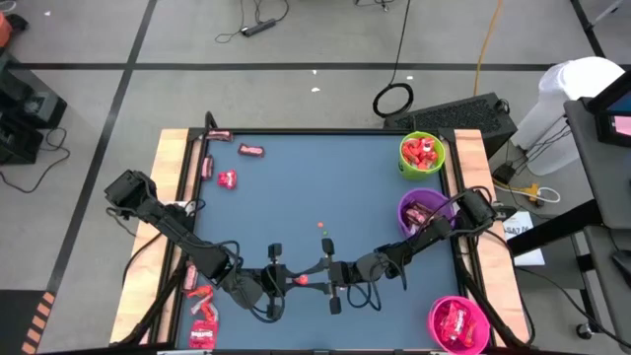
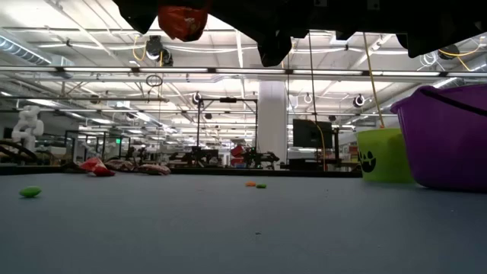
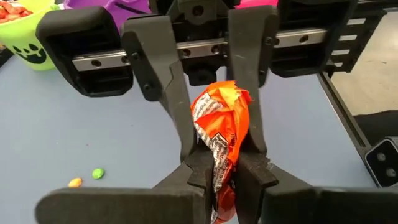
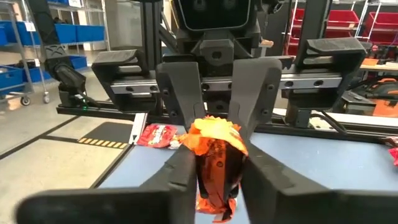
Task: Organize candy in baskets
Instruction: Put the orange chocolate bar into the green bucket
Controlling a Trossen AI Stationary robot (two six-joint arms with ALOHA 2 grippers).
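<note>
Both grippers, left [image 3: 221,177] and right [image 4: 214,165], jaws clamped on one orange candy [image 3: 219,127].

Blue-grey flat table [image 1: 315,187], light wood side rails. Far-left corner: loose red wrapped candy [image 1: 228,178]; more by near-left edge. Along right edge: lime green plastic basket [image 1: 422,152], purple basket [image 1: 424,211], bright pink basket [image 1: 458,323] at near-right corner. Centre: tiny orange/green dots [image 2: 255,184].

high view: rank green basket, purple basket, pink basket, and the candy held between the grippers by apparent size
1. pink basket and purple basket, look alike; purple is partly hidden by the right arm, so no ranking.
2. green basket, slightly smaller.
3. candy, smallest.
</note>
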